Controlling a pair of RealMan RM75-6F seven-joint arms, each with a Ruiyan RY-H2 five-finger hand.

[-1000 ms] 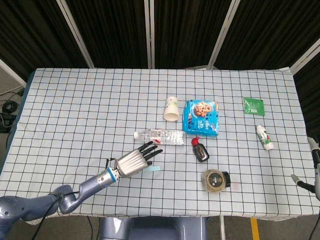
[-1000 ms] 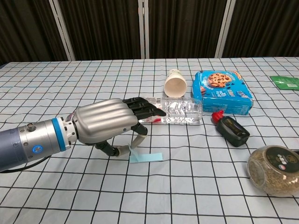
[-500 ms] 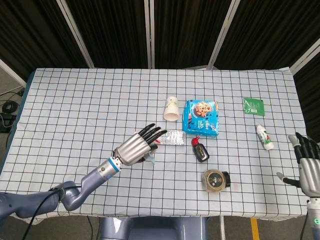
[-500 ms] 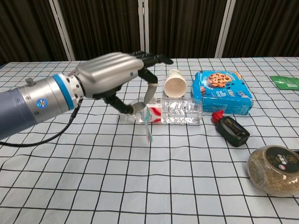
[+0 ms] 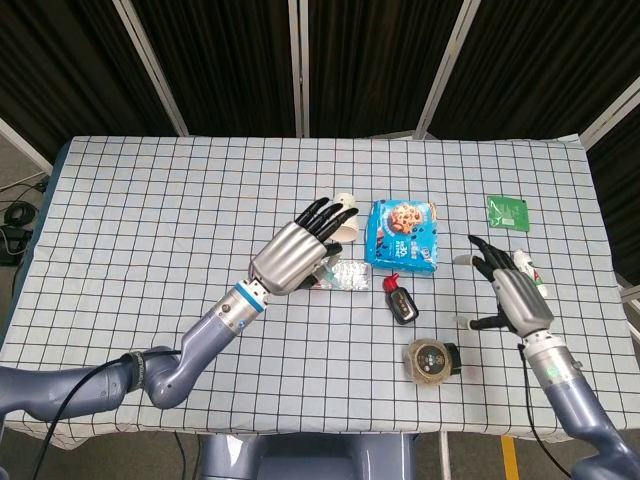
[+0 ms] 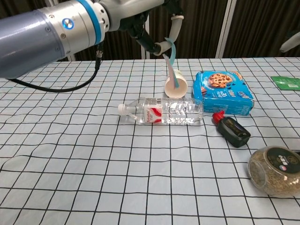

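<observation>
My left hand (image 5: 298, 252) is raised above the table, over the lying clear water bottle (image 6: 161, 112). It pinches a thin light-blue strip (image 6: 174, 65) that hangs down in front of the white paper cup (image 6: 176, 84). In the chest view the left hand (image 6: 140, 11) is cut off by the top edge. My right hand (image 5: 510, 293) hovers with fingers spread and holds nothing, just left of a white tube (image 5: 533, 272). Only a tip of the right hand (image 6: 290, 41) shows in the chest view.
A blue cookie box (image 5: 403, 235) lies right of the cup. In front of it are a black bottle with a red cap (image 5: 400, 301) and a round jar (image 5: 429, 361) on its side. A green packet (image 5: 508, 213) lies far right on the checked tablecloth (image 5: 150, 220).
My left hand lifted the blue strip off the cloth and carried it up and away, over the bottle toward the cup. My right hand came in from the right edge.
</observation>
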